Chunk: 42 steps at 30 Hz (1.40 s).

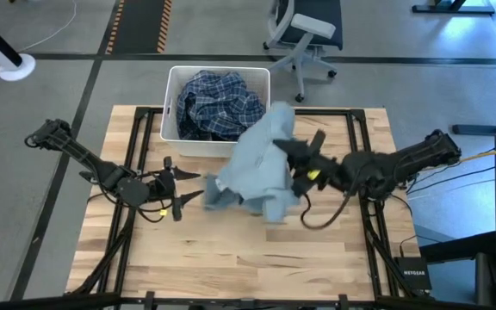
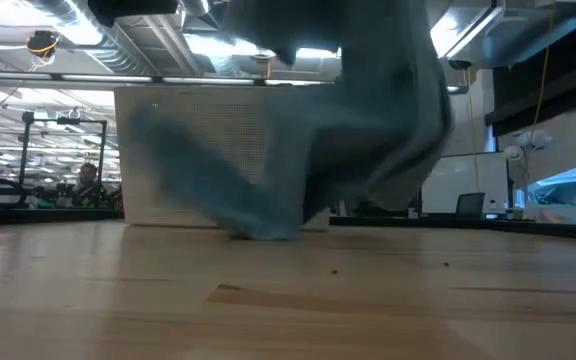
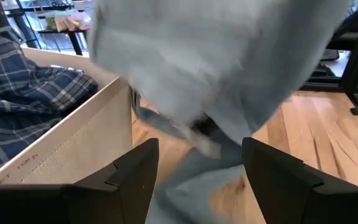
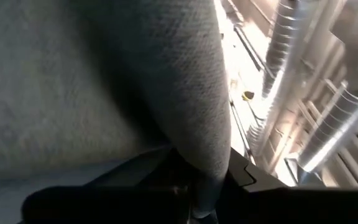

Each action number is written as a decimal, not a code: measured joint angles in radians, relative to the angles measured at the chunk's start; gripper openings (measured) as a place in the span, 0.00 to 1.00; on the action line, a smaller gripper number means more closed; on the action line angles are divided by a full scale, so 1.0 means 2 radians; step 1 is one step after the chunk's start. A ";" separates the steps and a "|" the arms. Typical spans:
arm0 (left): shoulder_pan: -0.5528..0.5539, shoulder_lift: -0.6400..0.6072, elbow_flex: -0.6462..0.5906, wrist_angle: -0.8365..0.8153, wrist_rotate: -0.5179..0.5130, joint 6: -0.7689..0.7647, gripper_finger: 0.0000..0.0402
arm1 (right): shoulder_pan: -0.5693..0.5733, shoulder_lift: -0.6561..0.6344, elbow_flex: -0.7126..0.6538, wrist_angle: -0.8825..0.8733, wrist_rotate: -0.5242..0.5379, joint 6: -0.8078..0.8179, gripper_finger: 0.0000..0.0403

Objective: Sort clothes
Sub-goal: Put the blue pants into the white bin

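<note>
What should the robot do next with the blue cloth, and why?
Probably carry it over the white bin and let go. The right gripper is shut on the light blue denim piece, which hangs beside the bin, where the plaid shirt already lies.

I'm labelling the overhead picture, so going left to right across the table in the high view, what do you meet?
Open left gripper → light blue denim garment, lifted and hanging → right gripper, shut on the garment. The white plastic bin holding the navy-white plaid shirt sits farther back, overlapping them.
</note>
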 joint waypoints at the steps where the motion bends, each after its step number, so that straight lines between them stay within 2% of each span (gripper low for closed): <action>1: 0.000 0.000 0.000 0.000 0.000 0.000 0.56 | -0.006 0.000 0.013 0.000 -0.004 -0.003 0.09; 6: 0.000 0.000 0.000 0.000 0.000 -0.002 0.56 | -0.048 0.002 0.078 0.000 -0.040 -0.028 0.09; 14: 0.002 0.001 0.000 -0.009 0.000 -0.014 0.56 | -0.117 0.019 0.161 0.003 -0.133 -0.025 0.09; 23: 0.012 0.001 0.000 -0.019 0.000 -0.026 0.56 | -0.212 0.107 0.243 0.065 -0.227 -0.034 0.09; 27: 0.011 0.001 0.000 -0.023 0.000 -0.026 0.56 | -0.239 0.177 0.348 0.080 -0.259 -0.072 0.09; 33: 0.011 0.002 -0.008 -0.019 -0.002 -0.017 0.56 | -0.269 0.289 0.547 0.063 -0.326 -0.052 0.09; 36: 0.011 0.001 -0.019 -0.018 -0.006 -0.019 0.56 | -0.289 0.301 0.510 0.133 -0.354 -0.049 0.09; 39: 0.011 0.002 -0.026 -0.018 -0.007 -0.030 0.56 | -0.317 0.316 0.491 0.103 -0.354 -0.013 0.09; 42: 0.011 0.002 -0.028 -0.024 -0.007 -0.042 0.56 | -0.344 0.334 0.488 0.029 -0.351 0.040 0.09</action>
